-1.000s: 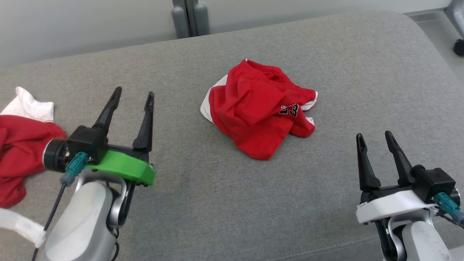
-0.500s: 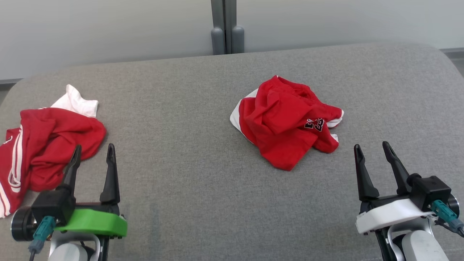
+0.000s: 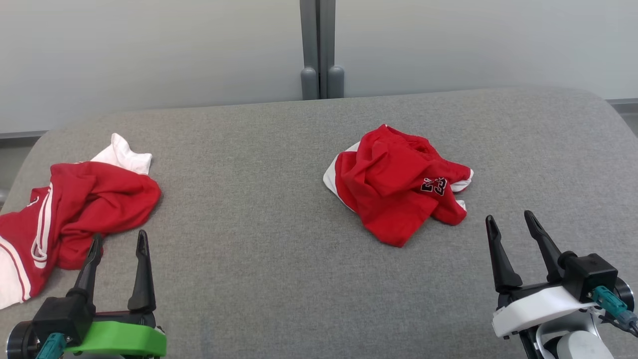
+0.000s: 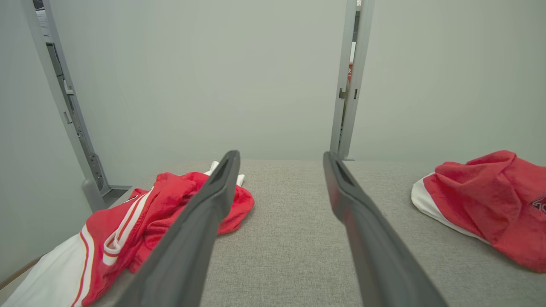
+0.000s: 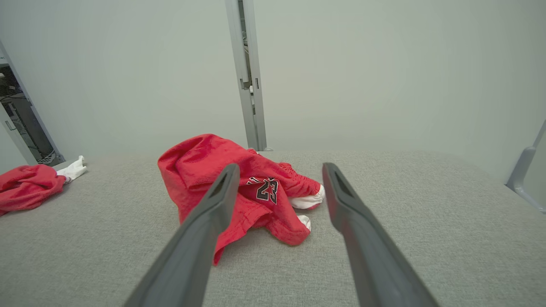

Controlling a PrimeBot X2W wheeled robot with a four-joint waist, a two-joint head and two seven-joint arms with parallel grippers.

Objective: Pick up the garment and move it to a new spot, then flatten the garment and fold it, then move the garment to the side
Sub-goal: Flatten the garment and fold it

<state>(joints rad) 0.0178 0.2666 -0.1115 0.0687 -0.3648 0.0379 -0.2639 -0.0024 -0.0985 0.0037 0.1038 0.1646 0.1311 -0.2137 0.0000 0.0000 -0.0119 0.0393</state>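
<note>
Right gripper [image 3: 509,216], jaws wide and empty, is the nearer one: crumpled red-and-white numbered fabric jersey [image 3: 394,184] lies ahead, to its left. Left gripper [image 3: 120,234] open too.

Grey cushion [image 3: 259,209]: garment [image 3: 394,184], second garment [image 3: 84,209]

A grey woven cushion [image 3: 259,209] with rounded corners spans the foreground. Behind it stands a pale, plain wall [image 3: 149,55] of flat panels. A grey post [image 3: 319,45] splits the panels, with two rounded feet [image 3: 309,82] at its base. Another post [image 4: 64,106] leans at the left edge of the left wrist view. A dark opening [image 5: 17,123] shows far left in the right wrist view. The light is soft and even.
</note>
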